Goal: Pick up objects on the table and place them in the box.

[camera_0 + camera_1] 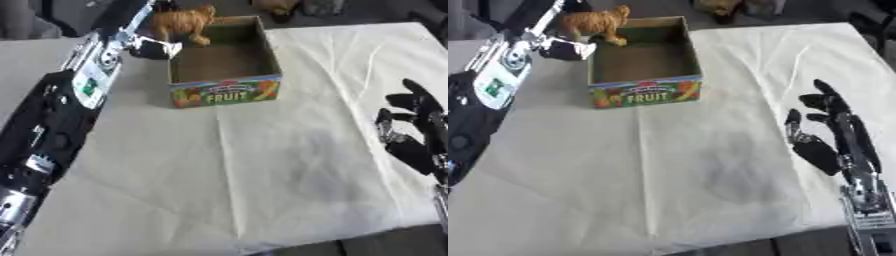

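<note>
item: orange toy animal (182, 22), held by the left hand (154, 48) over the far left corner of the cardboard box (229, 92), legs hanging at rim level, the fingers apparently curled about its underside, though the grip itself is partly hidden. right hand (826, 134): idle near the right edge of the white cloth (289, 165), fingers relaxed and spread, holding nothing. handling note: the release looks best made once the toy sits fully inside the walls, carried a little further toward the box centre and lowered clear of the rim, so it cannot catch the edge and tip outward.
</note>
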You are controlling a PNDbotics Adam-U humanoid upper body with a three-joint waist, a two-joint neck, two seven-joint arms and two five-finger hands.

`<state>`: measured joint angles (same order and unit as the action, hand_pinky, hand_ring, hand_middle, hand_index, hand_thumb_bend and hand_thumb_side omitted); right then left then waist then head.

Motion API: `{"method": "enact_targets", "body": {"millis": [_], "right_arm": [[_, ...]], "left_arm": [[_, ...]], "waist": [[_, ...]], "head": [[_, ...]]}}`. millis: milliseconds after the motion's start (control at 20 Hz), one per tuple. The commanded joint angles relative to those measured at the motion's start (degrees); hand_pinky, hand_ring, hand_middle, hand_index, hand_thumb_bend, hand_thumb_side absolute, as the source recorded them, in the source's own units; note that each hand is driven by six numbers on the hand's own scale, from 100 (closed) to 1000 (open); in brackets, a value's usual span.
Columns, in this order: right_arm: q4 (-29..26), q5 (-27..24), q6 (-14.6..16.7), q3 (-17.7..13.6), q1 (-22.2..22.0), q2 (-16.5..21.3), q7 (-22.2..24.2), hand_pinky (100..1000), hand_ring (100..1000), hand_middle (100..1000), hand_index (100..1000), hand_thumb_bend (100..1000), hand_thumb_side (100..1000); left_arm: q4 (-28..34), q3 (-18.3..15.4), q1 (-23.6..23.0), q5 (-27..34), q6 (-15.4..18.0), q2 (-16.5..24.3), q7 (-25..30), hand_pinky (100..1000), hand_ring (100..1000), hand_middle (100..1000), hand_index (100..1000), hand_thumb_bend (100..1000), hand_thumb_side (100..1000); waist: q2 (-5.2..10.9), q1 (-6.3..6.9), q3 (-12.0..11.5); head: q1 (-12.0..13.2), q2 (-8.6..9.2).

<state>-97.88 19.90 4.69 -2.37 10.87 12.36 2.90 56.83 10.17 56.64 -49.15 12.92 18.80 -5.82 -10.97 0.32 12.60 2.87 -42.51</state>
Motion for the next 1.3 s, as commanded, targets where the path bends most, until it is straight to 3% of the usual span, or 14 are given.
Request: {"method": "enact_targets", "body": {"millis": [50,400,500,550,700,1050,1300], "right_arm": [[-1.0,-0.7,0.3,0.6,1.2,0.8,0.7,775,851,755,994,100,350],[-1.2,-1.1,1.0,2.6,3.3,0.6,2.8,775,852,756,995,100,347],[-1.1,-1.1,1.0,2.7,3.4,0.7,2.9,775,852,756,995,100,344],[-1.1,-1.2,1.0,2.7,3.4,0.7,2.9,775,852,756,995,100,343],[-1.1,-1.2,1.0,2.7,3.5,0.7,2.9,775,852,756,994,100,341],[-1.0,-1.1,1.0,2.5,3.3,0.8,2.9,775,853,756,994,100,339],[-0.9,-1.1,1.0,2.4,3.2,0.8,2.9,775,852,756,990,100,339]], "left_arm": [[-2.1,-1.7,2.3,-2.3,0.0,0.2,-3.2,307,384,404,511,314,100],[-5.6,-2.2,2.1,-6.6,0.1,0.8,-5.1,365,436,453,548,345,100],[-6.4,-2.1,2.0,-7.9,0.1,0.7,-4.1,425,484,495,586,465,108],[-6.7,-2.0,1.9,-8.7,0.2,0.7,-3.3,478,521,526,613,548,123],[-7.4,-1.7,1.8,-11.3,0.5,0.6,0.5,548,586,588,652,645,161],[-7.7,-1.5,1.2,-12.8,2.5,0.5,10.3,575,612,586,667,714,185],[-5.4,-2.0,1.1,-9.4,3.3,1.0,15.4,604,633,585,678,746,201]], "waist": [[0.27,0.05,0.9],[-1.60,0.87,4.8],[-1.82,0.80,5.2],[-1.88,0.75,5.3],[-1.89,0.67,5.4],[-1.57,0.58,5.2],[-1.20,0.66,4.9]], "head": [[0.3,1.74],[1.4,4.89],[1.5,5.17],[1.6,5.20],[1.8,5.14],[1.8,4.85],[1.6,4.44]]}}
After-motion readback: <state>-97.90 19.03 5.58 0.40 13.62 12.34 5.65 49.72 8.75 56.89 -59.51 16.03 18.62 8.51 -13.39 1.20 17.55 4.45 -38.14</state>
